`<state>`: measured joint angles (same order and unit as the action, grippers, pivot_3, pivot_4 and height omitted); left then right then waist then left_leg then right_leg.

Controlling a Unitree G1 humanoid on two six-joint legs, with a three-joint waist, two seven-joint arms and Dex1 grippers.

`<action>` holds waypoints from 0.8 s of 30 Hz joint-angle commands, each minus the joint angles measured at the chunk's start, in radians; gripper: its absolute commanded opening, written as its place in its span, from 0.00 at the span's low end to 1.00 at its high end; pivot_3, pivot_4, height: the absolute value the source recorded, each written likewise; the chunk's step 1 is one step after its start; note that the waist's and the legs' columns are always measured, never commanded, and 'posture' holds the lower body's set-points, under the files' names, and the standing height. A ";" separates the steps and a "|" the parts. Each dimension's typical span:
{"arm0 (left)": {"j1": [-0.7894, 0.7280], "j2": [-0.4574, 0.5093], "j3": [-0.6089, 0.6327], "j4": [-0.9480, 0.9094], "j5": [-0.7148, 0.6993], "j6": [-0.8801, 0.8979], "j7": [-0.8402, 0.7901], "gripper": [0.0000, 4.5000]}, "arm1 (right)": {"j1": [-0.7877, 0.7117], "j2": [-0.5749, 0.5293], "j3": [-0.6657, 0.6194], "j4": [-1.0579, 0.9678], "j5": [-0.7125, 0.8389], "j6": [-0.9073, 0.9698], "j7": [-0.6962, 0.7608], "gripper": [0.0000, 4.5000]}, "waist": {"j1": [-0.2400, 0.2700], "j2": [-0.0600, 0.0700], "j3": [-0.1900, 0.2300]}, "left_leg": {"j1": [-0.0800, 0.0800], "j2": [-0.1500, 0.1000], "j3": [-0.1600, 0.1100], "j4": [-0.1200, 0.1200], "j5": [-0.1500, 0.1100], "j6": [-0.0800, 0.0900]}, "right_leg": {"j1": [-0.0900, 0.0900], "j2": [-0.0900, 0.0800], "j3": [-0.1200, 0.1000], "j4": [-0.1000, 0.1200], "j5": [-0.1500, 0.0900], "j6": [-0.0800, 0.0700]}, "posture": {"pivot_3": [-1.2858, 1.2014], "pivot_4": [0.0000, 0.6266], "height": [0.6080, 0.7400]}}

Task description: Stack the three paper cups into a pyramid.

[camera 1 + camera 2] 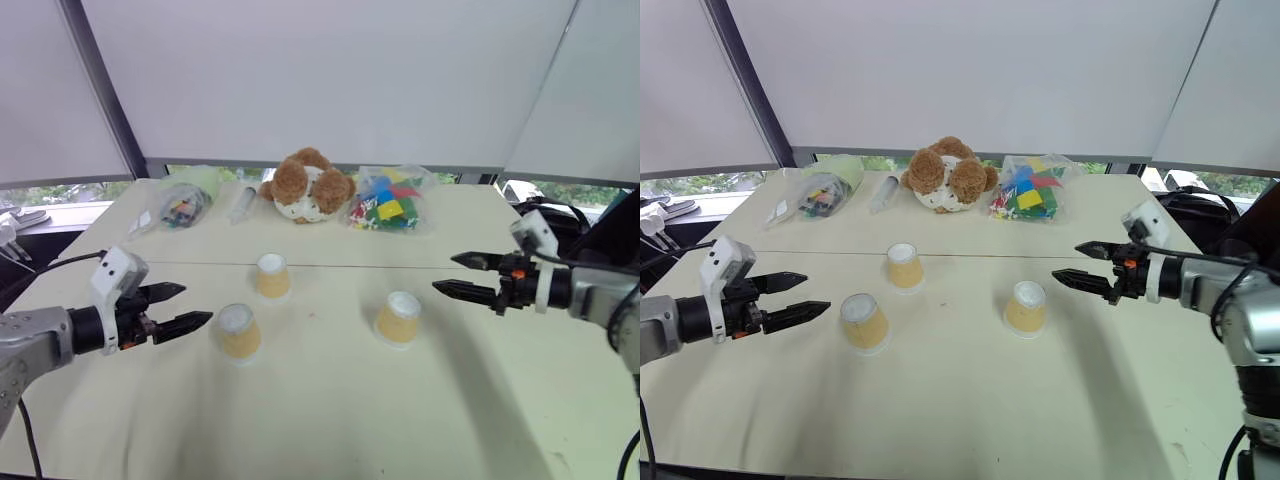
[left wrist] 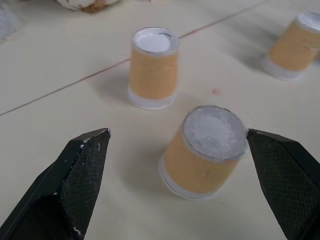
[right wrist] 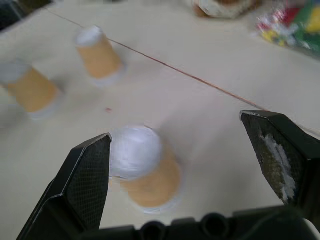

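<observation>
- Left eye view, nearest first: the left gripper point(image 1: 190, 306) hangs just above the table point(image 1: 330, 420) with its two black fingers spread and nothing between them; the right gripper point(image 1: 455, 274) is likewise spread and empty, pointing inward from the other side.
- Just beyond the left gripper's tips stands the nearest paper cup point(image 1: 240, 332), upside down on its rim, its white base up. In the left wrist view this cup sits between the open fingers but touches neither.
- A second cup point(image 1: 399, 317), also inverted, stands near the right gripper's tips and well apart from the first. The right wrist view frames it between that gripper's fingers, untouched.
- The third cup point(image 1: 273, 276) stands farther back, inverted, close to the seam line across the table. No pyramid yet: all three cups are separate.
- Handling, as a judgement: thin paper cups like these should be very light and easily crushed or tipped, with smooth tapered walls that could slip. A gentle pinch across the tan wall at mid-height looks safest.
- At the far edge lie a brown plush toy point(image 1: 306, 185), a bag of coloured blocks point(image 1: 388, 203) and another clear bag point(image 1: 178, 205).
- No brand, label or writing can be read on anything.
</observation>
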<state>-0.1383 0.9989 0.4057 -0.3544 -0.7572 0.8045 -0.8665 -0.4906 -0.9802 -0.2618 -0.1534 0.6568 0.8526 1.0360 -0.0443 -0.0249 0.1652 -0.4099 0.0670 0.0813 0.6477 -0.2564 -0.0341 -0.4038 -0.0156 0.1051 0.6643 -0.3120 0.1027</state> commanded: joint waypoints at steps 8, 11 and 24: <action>-0.071 -0.119 -0.167 0.038 0.135 -0.189 -0.017 1.00 | 0.057 0.030 -0.032 -0.312 0.222 0.186 -0.103 1.00 | 0.003 -0.001 0.000 | 0.001 -0.001 -0.001 0.002 0.000 0.000 | 0.003 0.000 0.000 0.000 0.000 0.000 | 0.52 0.24 1.00; -0.096 -0.136 -0.218 0.081 0.179 -0.236 -0.041 1.00 | 0.058 0.052 -0.028 -0.341 0.256 0.206 -0.144 1.00 | 0.002 -0.001 0.000 | 0.000 -0.001 -0.002 0.002 0.000 0.000 | 0.003 0.000 0.000 0.000 0.000 0.000 | 0.52 0.24 1.00; -0.179 -0.246 -0.369 0.271 0.336 -0.411 -0.092 0.94 | 0.116 0.028 -0.040 -0.392 0.323 0.220 -0.193 1.00 | 0.003 -0.001 0.000 | 0.000 -0.001 -0.002 0.002 0.000 0.000 | 0.002 0.000 0.000 0.000 0.000 0.000 | 0.52 0.24 1.00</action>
<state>-0.2959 0.7600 0.0402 -0.0894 -0.4377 0.4276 -0.9548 -0.3691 -0.9339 -0.2797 -0.5185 0.9601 1.0829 0.8471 -0.0415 -0.0259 0.1647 -0.4100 0.0662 0.0794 0.6496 -0.2564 -0.0339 -0.4014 -0.0153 0.1049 0.6639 -0.3119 0.1028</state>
